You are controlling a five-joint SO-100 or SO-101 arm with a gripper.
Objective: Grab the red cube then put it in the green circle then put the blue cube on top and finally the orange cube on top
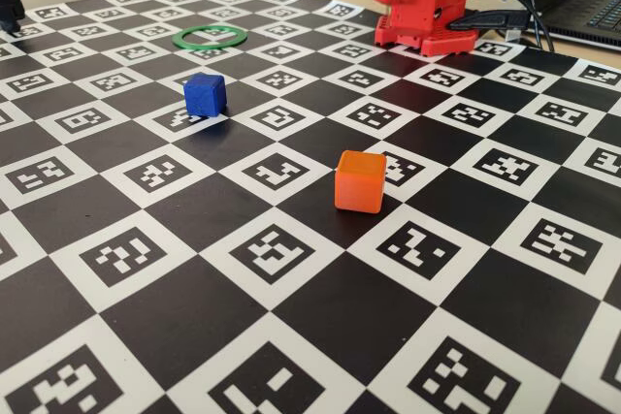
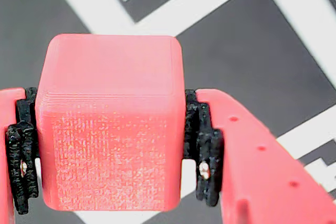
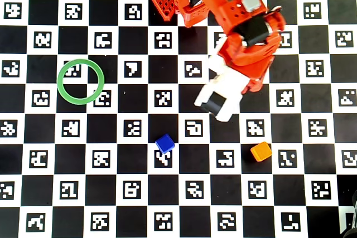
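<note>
The gripper [image 2: 110, 145] clamps the red cube [image 2: 110, 124]; the green circle [image 3: 80, 81] at far left is empty, the blue cube [image 3: 164, 144] and orange cube [image 3: 260, 151] unstacked

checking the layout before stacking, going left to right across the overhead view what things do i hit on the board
green circle → blue cube → robot arm → orange cube. The red cube does not show in this view.
</note>
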